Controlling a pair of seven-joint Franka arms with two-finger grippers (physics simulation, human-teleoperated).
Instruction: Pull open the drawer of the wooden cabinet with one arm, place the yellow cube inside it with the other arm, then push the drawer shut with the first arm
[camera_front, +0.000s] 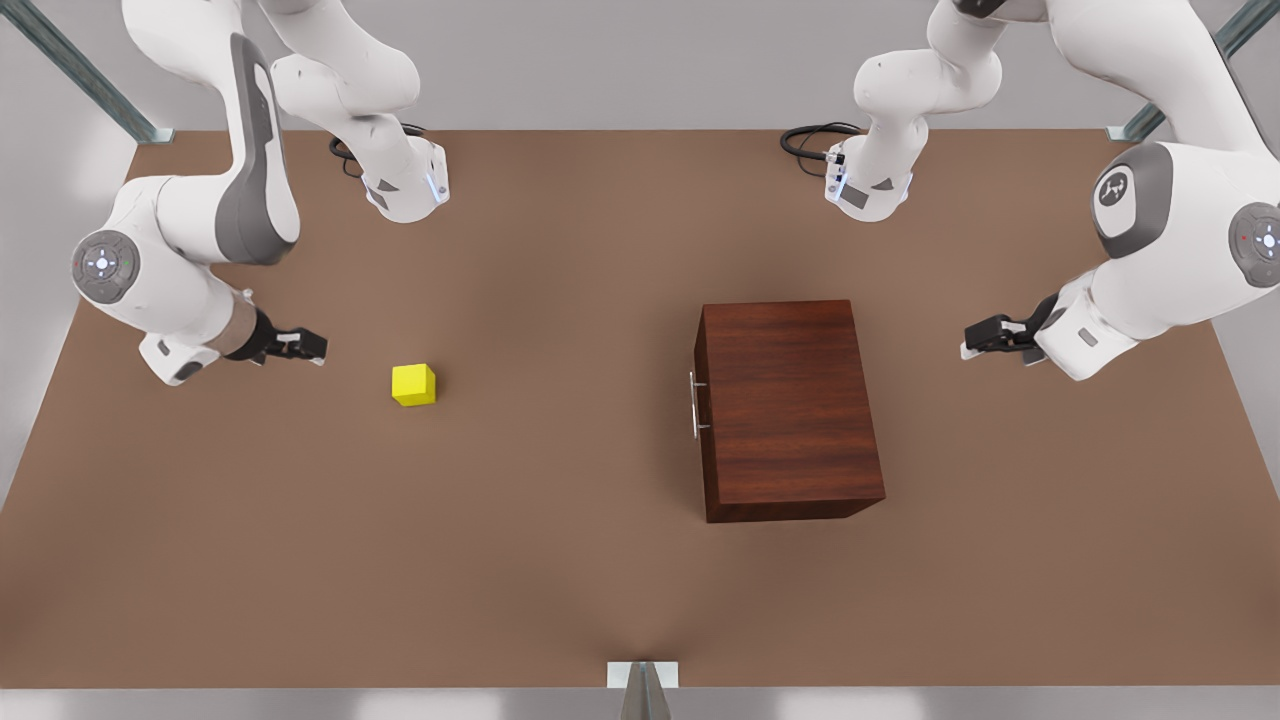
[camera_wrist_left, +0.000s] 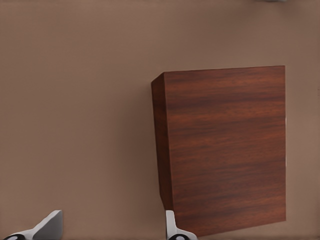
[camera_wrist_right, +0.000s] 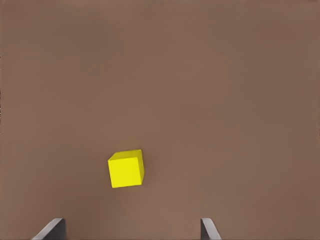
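The wooden cabinet (camera_front: 785, 405) stands on the table at the front view's right of centre. Its drawer is shut, and the silver handle (camera_front: 693, 405) faces the front view's left. The yellow cube (camera_front: 413, 385) rests on the table at the front view's left. My right gripper (camera_front: 315, 347) hovers open just beside the cube (camera_wrist_right: 126, 168), and its fingertips (camera_wrist_right: 52, 229) are spread wide. My left gripper (camera_front: 970, 342) hangs open off the cabinet's back side, at the front view's right. Its fingers (camera_wrist_left: 172, 227) stand apart, short of the cabinet (camera_wrist_left: 225, 150).
The brown table (camera_front: 560, 560) has metal struts at its corners. Both arm bases stand at the far edge, each with a black cable (camera_front: 805, 135) coiled beside it. A metal post (camera_front: 642, 690) stands at the near edge.
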